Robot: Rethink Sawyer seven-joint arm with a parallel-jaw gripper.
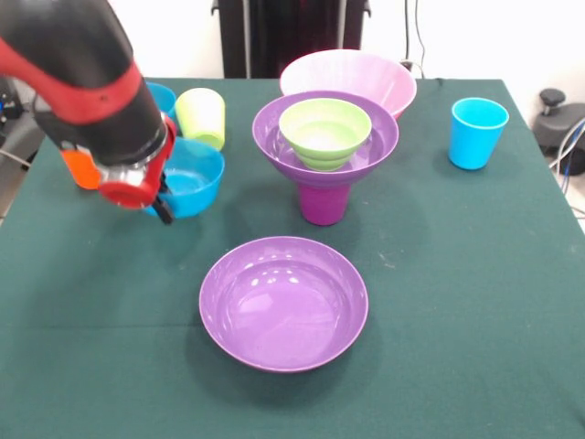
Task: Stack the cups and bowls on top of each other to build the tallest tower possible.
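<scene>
The gripper [163,203] is at the blue bowl [194,178]; its grip I cannot tell. The bowl looks light and slippery; take its rim.

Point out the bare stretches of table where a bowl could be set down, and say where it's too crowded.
Free: the near strip of green table in front of the loose purple bowl, and the stretch between the tower and the light blue cup, running toward the near right corner. Crowded: the far left, where the gripper hangs over the blue bowl beside the lime green cup.
</scene>
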